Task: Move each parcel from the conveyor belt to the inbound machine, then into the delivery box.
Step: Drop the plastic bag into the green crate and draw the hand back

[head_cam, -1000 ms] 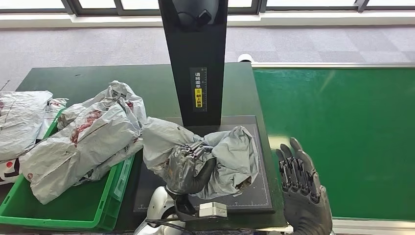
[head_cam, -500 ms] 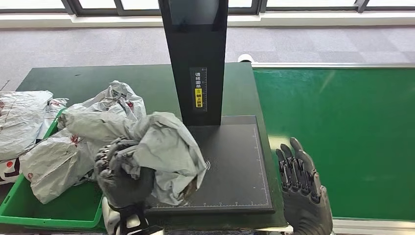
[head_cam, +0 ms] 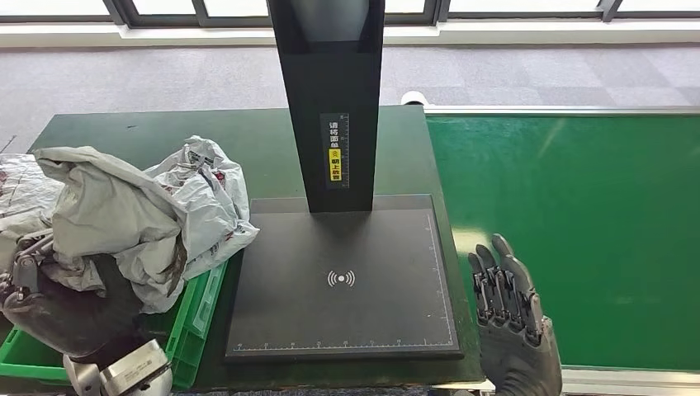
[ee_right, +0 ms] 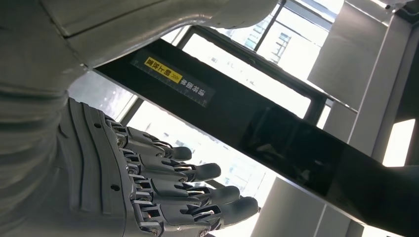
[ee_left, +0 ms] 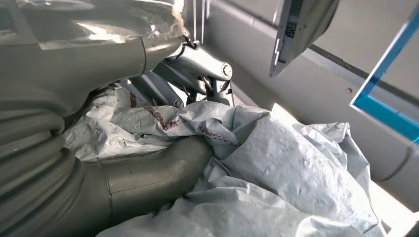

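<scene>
My left hand (head_cam: 58,301) grips a crumpled grey parcel (head_cam: 115,214) and holds it above the green delivery box (head_cam: 194,318) at the left. Up close, the left wrist view has the grey parcel (ee_left: 276,173) pressed against my left hand (ee_left: 113,182). Other grey parcels (head_cam: 215,194) lie heaped in the box. The inbound machine's black plate (head_cam: 347,280) lies bare in the middle, its black column (head_cam: 330,99) rising behind. My right hand (head_cam: 512,322) hovers open with fingers extended at the near edge of the green conveyor belt (head_cam: 578,231). The right wrist view has my right hand (ee_right: 163,182) holding nothing.
A dark green table (head_cam: 165,132) carries the machine and the box. More parcels (head_cam: 21,194) lie at the far left edge. Grey carpet and windows stretch beyond the table. No parcel lies on the visible belt.
My left hand lifted the grey parcel off the machine plate and carried it left over the green box. The right hand stayed put.
</scene>
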